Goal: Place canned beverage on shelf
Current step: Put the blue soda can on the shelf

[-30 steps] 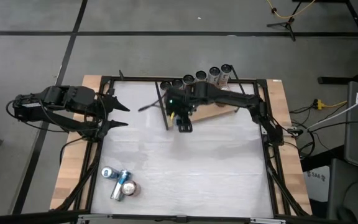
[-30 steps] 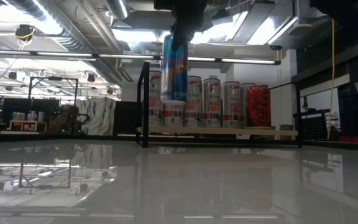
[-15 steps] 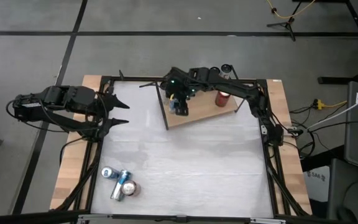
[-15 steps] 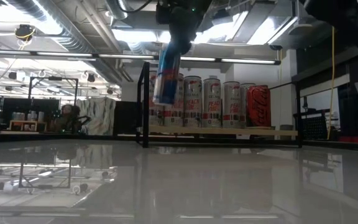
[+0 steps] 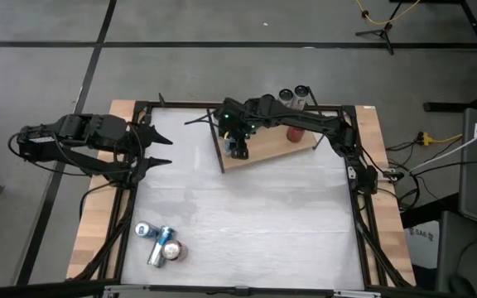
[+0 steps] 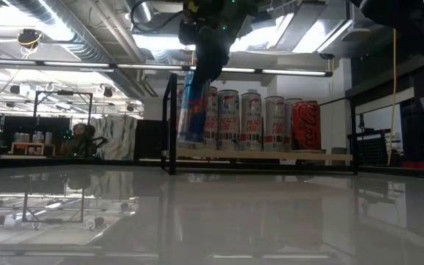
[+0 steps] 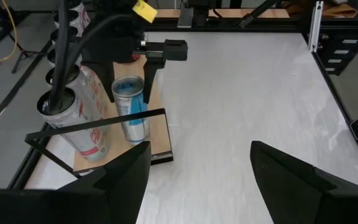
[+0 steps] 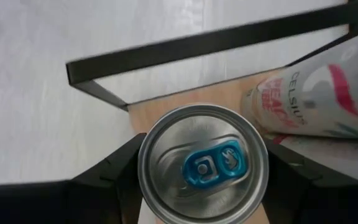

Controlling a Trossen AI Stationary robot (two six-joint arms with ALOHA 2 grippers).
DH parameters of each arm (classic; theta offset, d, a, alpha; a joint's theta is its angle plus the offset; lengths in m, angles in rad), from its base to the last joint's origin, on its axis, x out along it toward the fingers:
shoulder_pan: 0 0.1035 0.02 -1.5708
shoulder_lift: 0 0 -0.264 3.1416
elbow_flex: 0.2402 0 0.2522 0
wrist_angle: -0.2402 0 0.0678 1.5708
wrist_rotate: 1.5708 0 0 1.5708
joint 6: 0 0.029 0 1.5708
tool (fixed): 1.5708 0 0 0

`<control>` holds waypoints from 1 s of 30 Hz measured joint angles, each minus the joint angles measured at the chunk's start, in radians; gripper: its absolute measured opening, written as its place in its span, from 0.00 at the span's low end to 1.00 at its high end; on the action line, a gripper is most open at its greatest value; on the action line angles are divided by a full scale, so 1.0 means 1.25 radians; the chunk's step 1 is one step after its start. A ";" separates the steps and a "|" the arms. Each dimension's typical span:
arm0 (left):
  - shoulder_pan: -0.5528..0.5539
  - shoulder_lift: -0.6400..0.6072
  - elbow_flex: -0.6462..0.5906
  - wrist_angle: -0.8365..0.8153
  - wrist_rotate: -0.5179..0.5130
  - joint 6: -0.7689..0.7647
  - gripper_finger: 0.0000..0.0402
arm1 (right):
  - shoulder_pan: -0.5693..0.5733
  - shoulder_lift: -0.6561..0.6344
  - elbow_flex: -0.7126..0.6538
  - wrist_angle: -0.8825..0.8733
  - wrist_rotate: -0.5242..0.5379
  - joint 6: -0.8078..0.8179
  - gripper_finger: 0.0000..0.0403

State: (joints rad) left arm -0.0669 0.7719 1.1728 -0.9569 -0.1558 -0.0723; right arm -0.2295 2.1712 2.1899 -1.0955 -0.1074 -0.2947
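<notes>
My right gripper (image 5: 237, 146) is shut on a blue can (image 6: 193, 107) at the left end of the shelf, a wooden board (image 5: 276, 151) in a black wire frame (image 8: 185, 46). In the low view the can is slightly tilted, its bottom close above the board (image 6: 271, 155); whether it touches the board I cannot tell. Several more cans (image 6: 250, 121) stand upright on the board in a row, a red one (image 6: 305, 125) at the right end. My left gripper (image 7: 197, 155) waits open at the table's left edge (image 5: 157, 151). My right gripper pinches the blue can's upper wall just below the top rim (image 8: 146, 177) between its two fingers (image 8: 114, 180), one on each side. The fingers come from above, slanting down. The can hangs below them, slightly tilted, over the board's left end (image 7: 160, 134).
Three loose cans (image 5: 160, 242) lie on the white tabletop near its front left corner. The black table frame (image 5: 356, 178) runs round the tabletop. A white can (image 8: 316, 93) stands right beside the held one.
My right gripper has carried the blue can down and toward the table's far edge, from in front of the shelf to over the board's left end. The can, upright before, now tilts slightly.
</notes>
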 joint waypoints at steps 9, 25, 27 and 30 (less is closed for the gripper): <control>0.000 0.000 0.000 0.000 0.000 0.000 0.67 | 0.000 0.000 -0.030 0.033 0.000 0.001 0.59; 0.000 0.000 0.000 0.000 0.000 0.000 0.67 | 0.000 0.014 -0.031 0.062 -0.008 0.001 0.59; 0.000 0.000 0.000 0.000 0.000 0.000 0.67 | 0.000 0.014 -0.031 0.062 -0.008 0.001 0.59; 0.000 0.000 0.000 0.000 0.000 0.000 0.67 | 0.000 0.014 -0.031 0.062 -0.002 0.001 0.59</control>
State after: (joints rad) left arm -0.0669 0.7723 1.1728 -0.9569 -0.1557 -0.0719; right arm -0.2295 2.1891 2.1506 -1.0183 -0.1093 -0.2935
